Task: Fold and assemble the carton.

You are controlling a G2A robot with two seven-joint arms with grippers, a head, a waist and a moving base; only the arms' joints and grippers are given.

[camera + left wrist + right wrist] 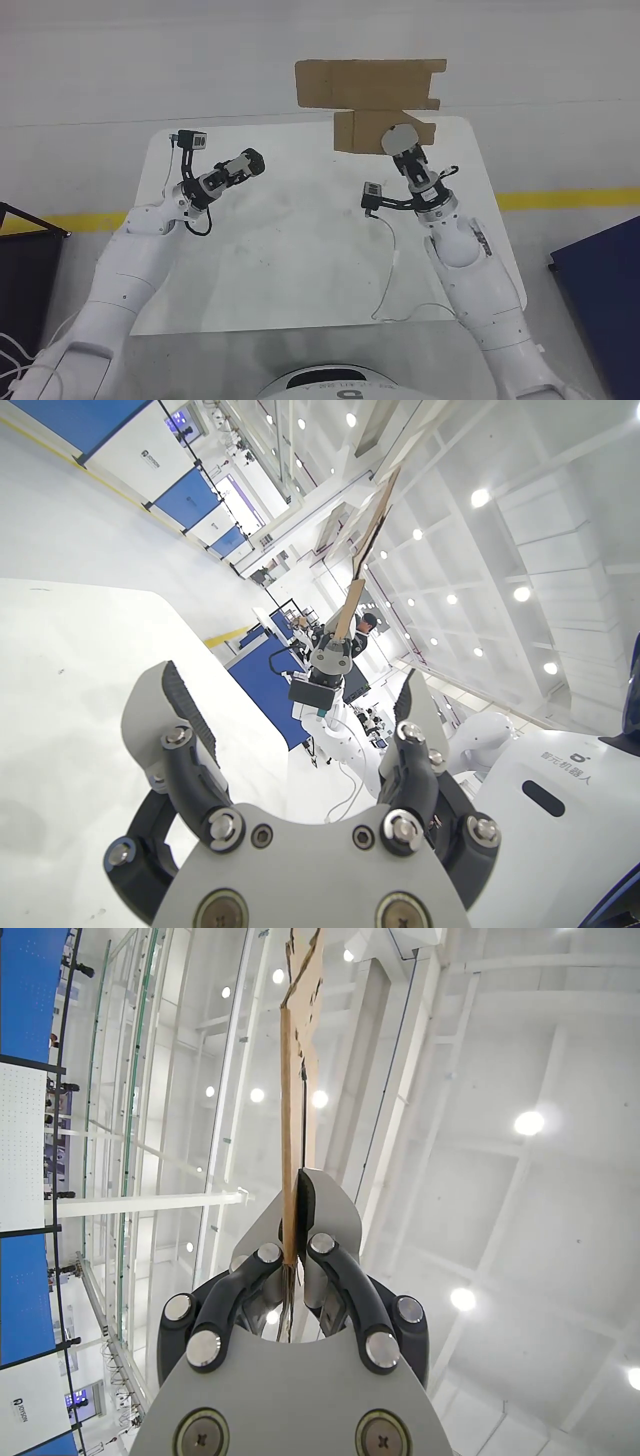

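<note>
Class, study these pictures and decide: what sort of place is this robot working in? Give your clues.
Most likely a large factory hall or robotics test floor: rows of round ceiling lights high overhead, blue partition panels dividing work bays, and a yellow floor line running past the table.

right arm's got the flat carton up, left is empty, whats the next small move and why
Probably bring the left gripper across toward the carton's free side. The right gripper is shut on one edge of the flat, unfolded carton, while the left is open, empty and well apart from it. Folding likely needs a second grip.
</note>
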